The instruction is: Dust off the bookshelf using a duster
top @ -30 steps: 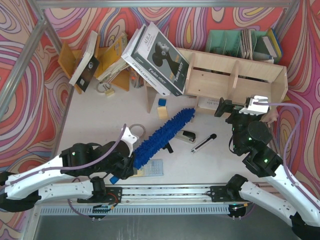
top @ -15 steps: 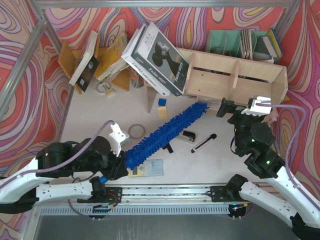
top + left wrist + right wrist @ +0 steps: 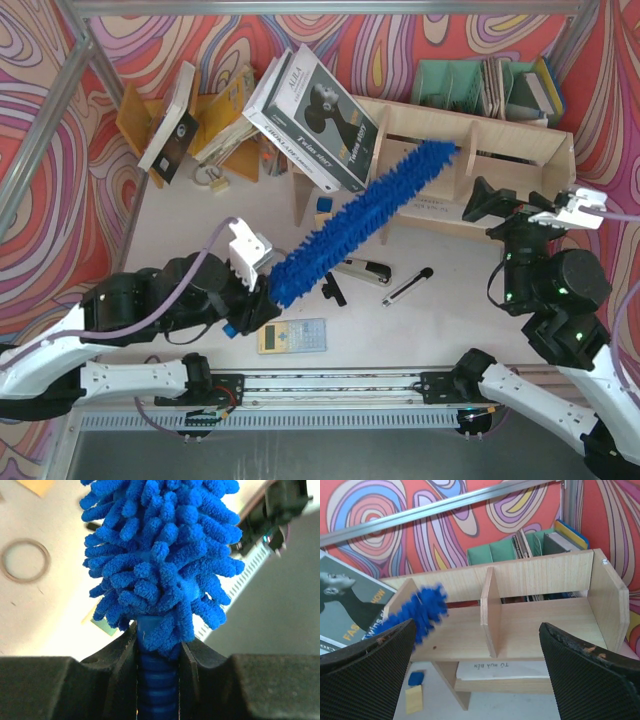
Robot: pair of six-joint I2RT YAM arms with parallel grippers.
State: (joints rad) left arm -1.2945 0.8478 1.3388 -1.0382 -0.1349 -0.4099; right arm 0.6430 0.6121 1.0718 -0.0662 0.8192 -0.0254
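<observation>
The duster [image 3: 365,218] reaches slanting to the left end compartment of the bookshelf [image 3: 510,145], its handle clamped in the left gripper [image 3: 159,647]; the right gripper [image 3: 530,207] gapes empty nearby. A sweep leftwards could, I think, topple the leaning magazines [image 3: 320,110].

On the magazine [image 3: 318,112] leaned at the ten o'clock end of the bookshelf [image 3: 520,150], "Twelve story" can be read from above, and "HOW" is seen from the right wrist. "TU HUA BEN", accents unclear, is printed on the white book [image 3: 507,669] beneath the shelf.
</observation>
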